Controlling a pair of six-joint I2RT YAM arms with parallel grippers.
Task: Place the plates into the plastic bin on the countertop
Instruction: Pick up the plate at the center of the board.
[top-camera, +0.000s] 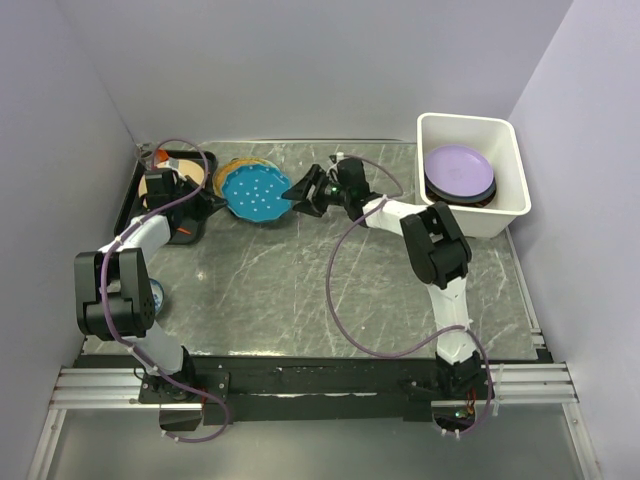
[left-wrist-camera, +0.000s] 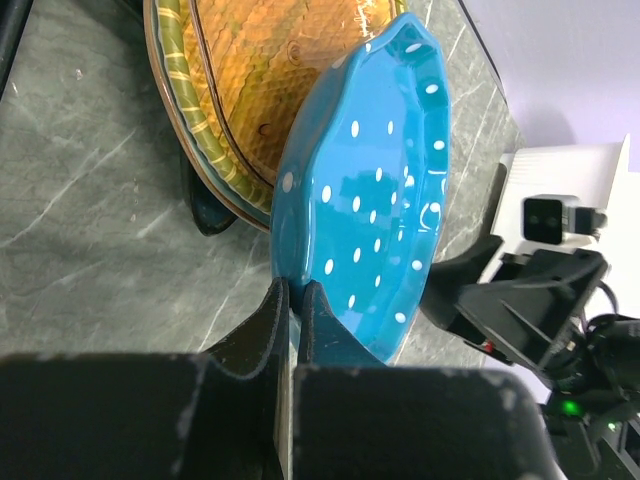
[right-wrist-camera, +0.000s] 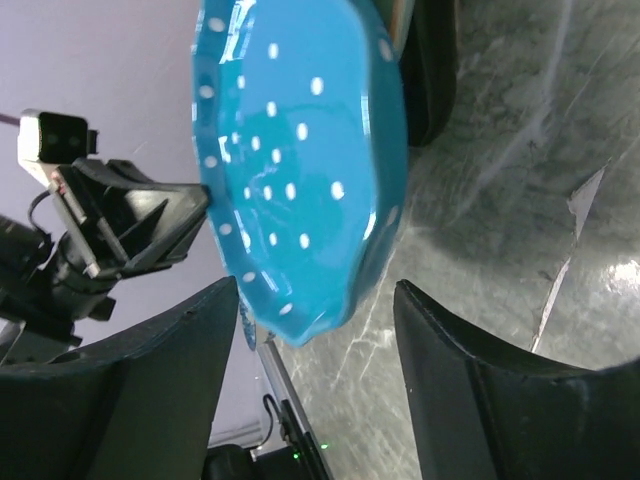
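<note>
A teal plate with white dots (top-camera: 257, 193) is held tilted above the countertop (top-camera: 300, 290) at the back left. My left gripper (top-camera: 222, 198) is shut on its left rim; in the left wrist view the fingers (left-wrist-camera: 293, 290) pinch the plate's edge (left-wrist-camera: 370, 200). My right gripper (top-camera: 300, 192) is open, and its jaws stand on either side of the plate's right rim (right-wrist-camera: 300, 150) without touching it (right-wrist-camera: 320, 310). The white plastic bin (top-camera: 480, 218) stands at the back right. It holds a lavender plate (top-camera: 460, 165) on top of a dark one (top-camera: 452, 193).
An orange plate with a striped rim (left-wrist-camera: 250, 80) leans behind the teal plate, also in the top view (top-camera: 245, 163). A black tray (top-camera: 185, 232) lies at the far left under my left wrist. Walls close in the left, back and right sides.
</note>
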